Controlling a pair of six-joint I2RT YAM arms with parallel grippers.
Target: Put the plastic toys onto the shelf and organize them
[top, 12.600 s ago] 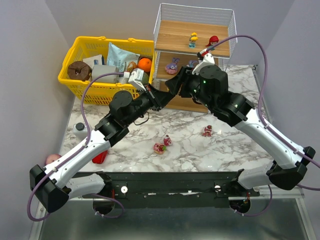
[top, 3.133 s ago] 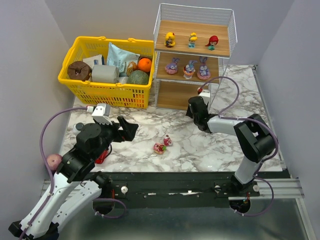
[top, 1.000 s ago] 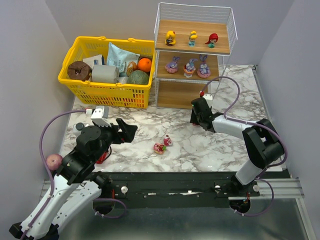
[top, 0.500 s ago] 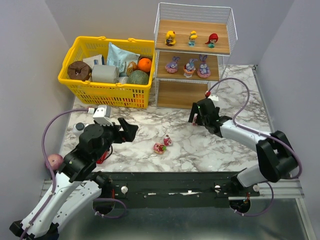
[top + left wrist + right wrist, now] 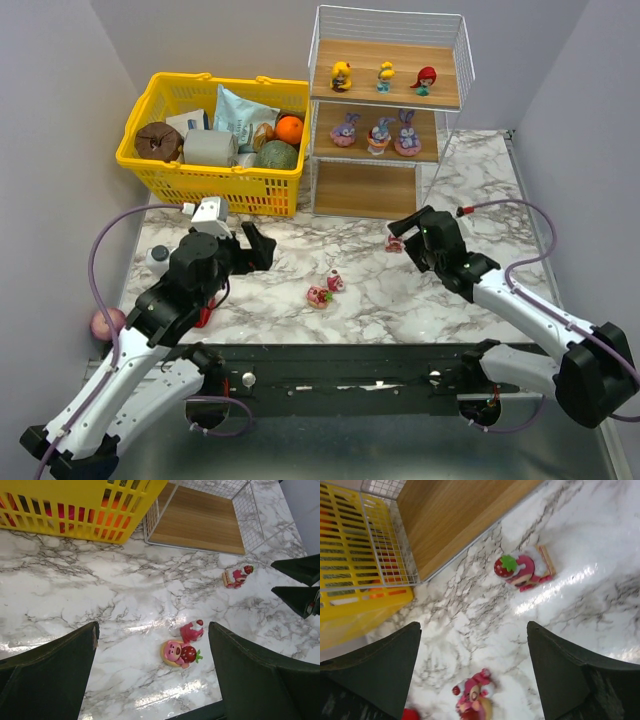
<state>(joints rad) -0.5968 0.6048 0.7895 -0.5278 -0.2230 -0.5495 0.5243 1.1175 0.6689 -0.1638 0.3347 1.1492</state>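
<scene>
1. Six of the plastic toys stand on the shelf (image 5: 385, 188). A yellow-haired doll (image 5: 341, 76), a blue-dressed doll (image 5: 386, 78) and a red-haired doll (image 5: 425, 80) are on the top board. Three purple-pink bunny figures (image 5: 380, 134) stand in a row on the middle board. They are upright, evenly spaced and one kind to a tier, which looks like the sorting rule.
2. The bottom board is bare, so it is probably meant for the pink-red toys.
3. Three of those lie on the bench (image 5: 300, 225). A strawberry toy (image 5: 522, 570) is tipped on its side just in front of the bottom board. Near the bench's middle, a round pink one (image 5: 180, 652) with a strawberry lies just beside a smaller red-pink one (image 5: 191, 630).
4. The right gripper (image 5: 472, 627) hovers over the bench, jaws spread wide and empty. The strawberry toy lies ahead of it, not between the fingers, so no grasp is set.
5. The left gripper (image 5: 152, 627) is likewise wide open and holds nothing. It looks down on the middle pair, likely lined up for a pick there.
6. A yellow basket (image 5: 150, 170) of other goods sits beside the shelf.
</scene>
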